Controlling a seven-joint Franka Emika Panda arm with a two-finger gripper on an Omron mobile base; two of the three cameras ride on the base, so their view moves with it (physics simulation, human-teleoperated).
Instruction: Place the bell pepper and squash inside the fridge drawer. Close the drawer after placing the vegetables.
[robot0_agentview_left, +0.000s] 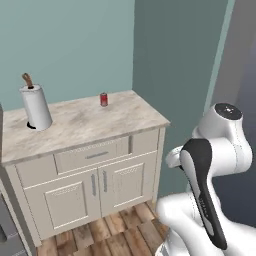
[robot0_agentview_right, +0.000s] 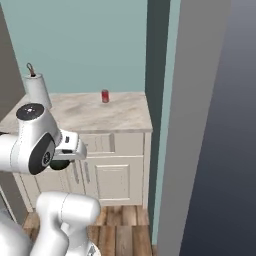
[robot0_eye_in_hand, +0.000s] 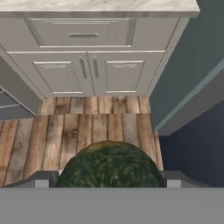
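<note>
- In the hand view the gripper (robot0_eye_in_hand: 109, 183) has its two dark fingertips (robot0_eye_in_hand: 42, 180) set wide apart, one at each flank of the squash (robot0_eye_in_hand: 109, 165); the mottled dark green ball fills the gap between them and touches both, so the claw is clamped on the squash and carries it above the plank floor (robot0_eye_in_hand: 57, 131)
- In the right base view a sliver of that dark green ball (robot0_agentview_right: 61, 164) shows under the white wrist, in front of the cabinet doors; the fingers themselves are hidden there by the arm's body
- Left to right in the left base view: a paper towel roll (robot0_agentview_left: 35, 106) stands upright on its holder near the left end of the marble counter (robot0_agentview_left: 85, 125); a red soda can (robot0_agentview_left: 104, 99) stands upright near the back edge, well apart from the roll; the teal wall corner (robot0_agentview_left: 134, 50) rises just beside the counter's right end; a dark tall panel (robot0_agentview_left: 245, 75) fills the far right
- Below the counter, a cream cabinet (robot0_eye_in_hand: 94, 48) has one drawer with a bar handle over two shut doors; it faces the gripper across open floor
- At the right of the hand view the teal wall (robot0_eye_in_hand: 192, 57) meets a grey strip and a dark blue face (robot0_eye_in_hand: 192, 148), close beside the squash
</note>
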